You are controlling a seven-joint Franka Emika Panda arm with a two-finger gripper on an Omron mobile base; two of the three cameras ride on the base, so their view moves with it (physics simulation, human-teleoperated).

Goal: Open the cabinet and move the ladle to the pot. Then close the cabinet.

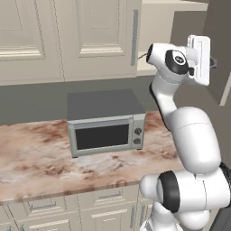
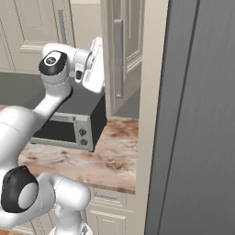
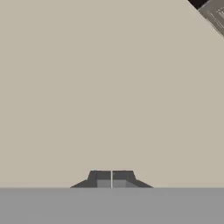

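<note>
I am raising my tool (image 3: 112,178), pinched together and carrying nothing, toward the open cabinet (image 1: 173,27); a thin dark sliver, possibly the ladle (image 1: 145,56), is lying on its shelf at nine o'clock.

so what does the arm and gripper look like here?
Glossy white rounded arm segments with black bands at the joints and a round black cap with a small white mark at the wrist. Flat white hand. The gripper has two small dark grey fingertips. No cables visible.
</note>
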